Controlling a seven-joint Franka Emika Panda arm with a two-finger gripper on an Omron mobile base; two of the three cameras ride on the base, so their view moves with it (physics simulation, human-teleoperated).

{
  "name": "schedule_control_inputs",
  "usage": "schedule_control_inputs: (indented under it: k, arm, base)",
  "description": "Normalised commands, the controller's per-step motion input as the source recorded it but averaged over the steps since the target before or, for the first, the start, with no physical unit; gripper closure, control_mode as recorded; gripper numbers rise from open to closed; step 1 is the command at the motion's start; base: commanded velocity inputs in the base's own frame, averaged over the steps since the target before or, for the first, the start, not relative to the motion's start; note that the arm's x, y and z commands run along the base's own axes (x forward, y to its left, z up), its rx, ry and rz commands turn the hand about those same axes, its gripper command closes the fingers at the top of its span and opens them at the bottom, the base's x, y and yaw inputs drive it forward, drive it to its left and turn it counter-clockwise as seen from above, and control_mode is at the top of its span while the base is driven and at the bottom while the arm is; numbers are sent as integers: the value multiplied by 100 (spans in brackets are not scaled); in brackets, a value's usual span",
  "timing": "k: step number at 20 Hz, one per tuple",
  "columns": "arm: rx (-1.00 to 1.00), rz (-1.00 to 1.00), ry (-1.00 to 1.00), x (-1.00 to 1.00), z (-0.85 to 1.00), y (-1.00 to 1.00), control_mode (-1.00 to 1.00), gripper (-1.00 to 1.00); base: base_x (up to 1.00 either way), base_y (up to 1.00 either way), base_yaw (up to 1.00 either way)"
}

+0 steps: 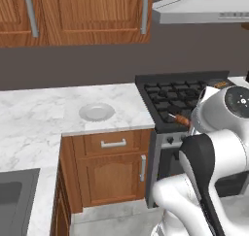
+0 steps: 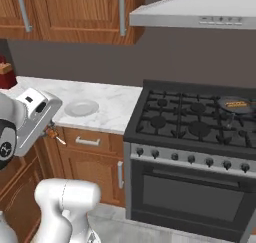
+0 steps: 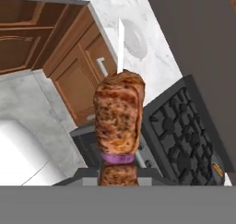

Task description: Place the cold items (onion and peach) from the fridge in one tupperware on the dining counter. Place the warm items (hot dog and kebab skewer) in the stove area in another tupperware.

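we have the claw (image 3: 119,177) clamped on the kebab skewer (image 3: 119,119), lifted clear off the front left corner of the stove (image 2: 190,122). its long axis runs straight out from our fingertips, stick tip leading toward the marble counter (image 3: 152,57).

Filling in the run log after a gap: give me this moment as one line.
claw: shut on kebab skewer | held off the stove | hot dog in pan on stove | plate on counter
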Motion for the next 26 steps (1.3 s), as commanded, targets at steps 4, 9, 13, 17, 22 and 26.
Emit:
schedule_control_inputs:
  k: [4,9,13,17,22,26]
  arm:
    - [0,0,0,0,0,0,100,100]
    - [0,0,0,0,0,0,100,100]
    - [0,0,0,0,0,0,100,100]
    - [0,0,0,0,0,0,100,100]
    - [0,0,0,0,0,0,100,100]
    - [0,0,0,0,0,0,100,100]
  base:
    - [-89,-50,-19]
    - [-97,-53,-11]
    - [-100,-52,-8]
    - [-100,-43,-6]
    - [-100,-40,-3]
    - [-100,-36,-1]
